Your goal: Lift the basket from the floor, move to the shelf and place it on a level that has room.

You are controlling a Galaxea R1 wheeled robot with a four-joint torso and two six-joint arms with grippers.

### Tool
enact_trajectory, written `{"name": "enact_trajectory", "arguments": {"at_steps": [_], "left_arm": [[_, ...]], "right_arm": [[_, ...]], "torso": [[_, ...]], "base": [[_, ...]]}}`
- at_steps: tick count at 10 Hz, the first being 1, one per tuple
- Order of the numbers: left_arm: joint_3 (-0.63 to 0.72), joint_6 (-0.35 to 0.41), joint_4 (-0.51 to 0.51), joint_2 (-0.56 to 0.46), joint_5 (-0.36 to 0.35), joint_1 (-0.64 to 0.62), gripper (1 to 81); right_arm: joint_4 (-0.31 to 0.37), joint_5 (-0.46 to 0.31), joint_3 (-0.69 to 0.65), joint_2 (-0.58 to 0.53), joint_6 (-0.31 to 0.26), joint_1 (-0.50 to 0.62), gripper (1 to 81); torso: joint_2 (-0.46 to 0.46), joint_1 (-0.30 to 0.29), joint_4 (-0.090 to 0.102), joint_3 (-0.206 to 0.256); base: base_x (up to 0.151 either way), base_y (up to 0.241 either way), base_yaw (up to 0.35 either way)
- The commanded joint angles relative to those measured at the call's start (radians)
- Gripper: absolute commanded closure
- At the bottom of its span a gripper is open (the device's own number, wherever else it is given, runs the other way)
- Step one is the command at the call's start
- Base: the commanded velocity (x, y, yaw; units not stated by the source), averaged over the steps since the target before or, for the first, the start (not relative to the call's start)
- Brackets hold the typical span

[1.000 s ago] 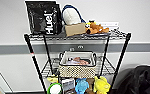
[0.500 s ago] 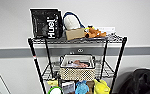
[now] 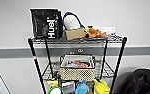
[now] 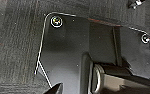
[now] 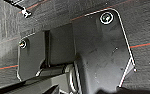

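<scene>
The basket [image 3: 77, 67] sits on the shelf [image 3: 76, 40], on the wire level [image 3: 104, 71] second from the top, between the black posts. It stands upright and square, with its white rim up and loose pinkish and dark items showing inside. It takes the middle of that tier, with bare mesh on either side. The top tier above it is crowded: a black bag [image 3: 46, 23], a white and blue bag [image 3: 71, 22], a cardboard box [image 3: 74, 33] and an orange plush toy [image 3: 94, 32]. Coloured items are packed on the tier below the basket; I can't identify them.

Judgement: lift, drive and placement look done, since the basket is off the floor and resting on a tier that had room. Nothing obvious is left except clearing away.

Both wrist cameras look down at the floor [image 4: 16, 50], dark grey striped carpet, also seen under the right arm [image 5: 146, 32]. The robot's own dark plate takes up most of each wrist view. Whether the jaws on either arm are open or closed I cannot tell, as the fingers are not readable. No basket appears near either set of jaws, so it is well apart from both, up on the shelf, and neither arm appears to carry anything. A dark backpack [image 3: 138, 81] sits beside the shelf, low against the wall.
</scene>
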Motion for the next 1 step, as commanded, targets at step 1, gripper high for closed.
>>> {"name": "enact_trajectory", "arguments": {"at_steps": [1], "left_arm": [[-0.032, 0.056, 0.017, 0.041, 0.045, -0.046, 1.0]], "right_arm": [[-0.061, -0.038, -0.056, 0.052, 0.001, 0.031, 1.0]], "torso": [[0.000, 0.000, 0.000, 0.000]], "base": [[0.000, 0.000, 0.000]]}}
